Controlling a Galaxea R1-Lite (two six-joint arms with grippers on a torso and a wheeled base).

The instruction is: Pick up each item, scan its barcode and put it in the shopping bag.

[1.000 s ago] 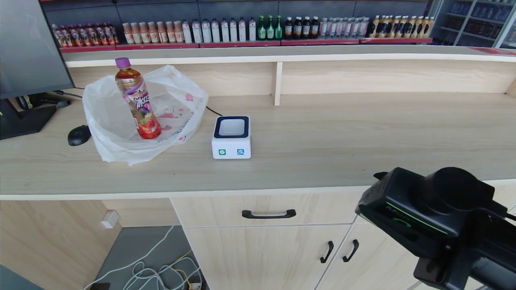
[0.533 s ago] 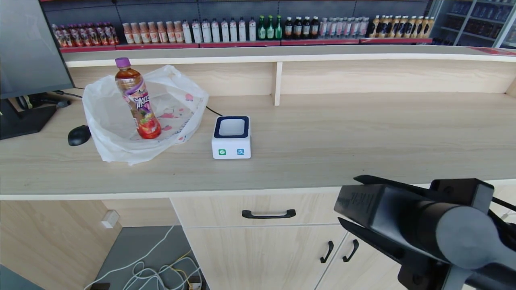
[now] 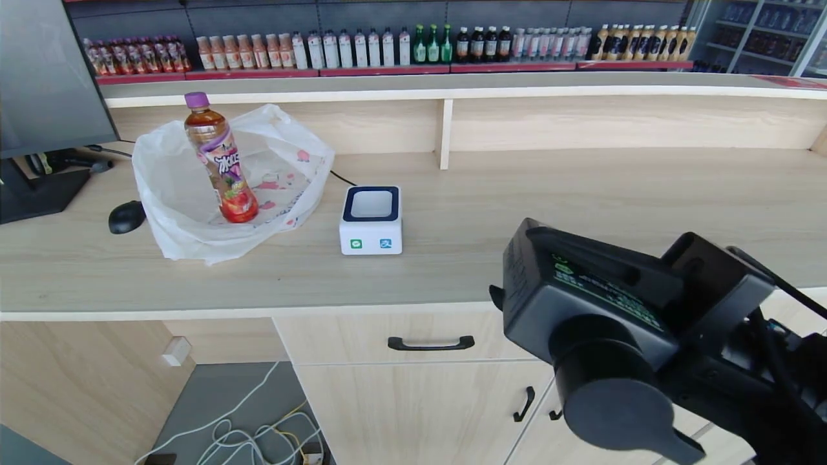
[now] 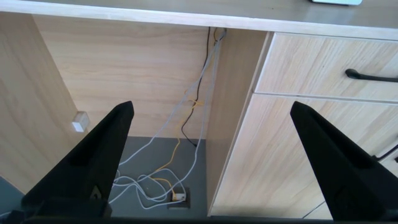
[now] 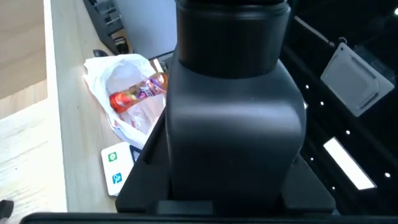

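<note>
- The bottle (image 3: pixel 219 161) stands inside the open shopping bag (image 3: pixel 169 194), cap up and leaning slightly, on the left part of the counter (image 3: pixel 549 194).
- I see no other loose item on the counter, but the right gripper holds one, so I judge the bagging unfinished and the step in hand to be getting it into the bag.
- To do that well, I would keep any arm travel clear of the bottle and the bag's edge. A tall bottle standing on loose plastic looks easy to tip, and a tug on the bag's edge could bring it over.
- The scanner (image 3: pixel 371 219) sits just right of the bag with its window facing up, so I would avoid sweeping across it too.
- The left gripper (image 4: pixel 211 109) is spread wide with nothing between its fingers. It hangs below the counter edge facing the cabinet fronts and loose cables, so the bottle is above it and well apart.
- The right arm (image 3: pixel 614 310) is at the counter's front edge, right of the scanner and well apart from the bottle. Its gripper is partly closed, holding a dark box.
- From the right wrist, the bottle (image 5: pixel 140 93) lies beyond the scanner (image 5: pixel 115 168).
- A mouse (image 3: pixel 126 216) rests just left of the bag.
</note>
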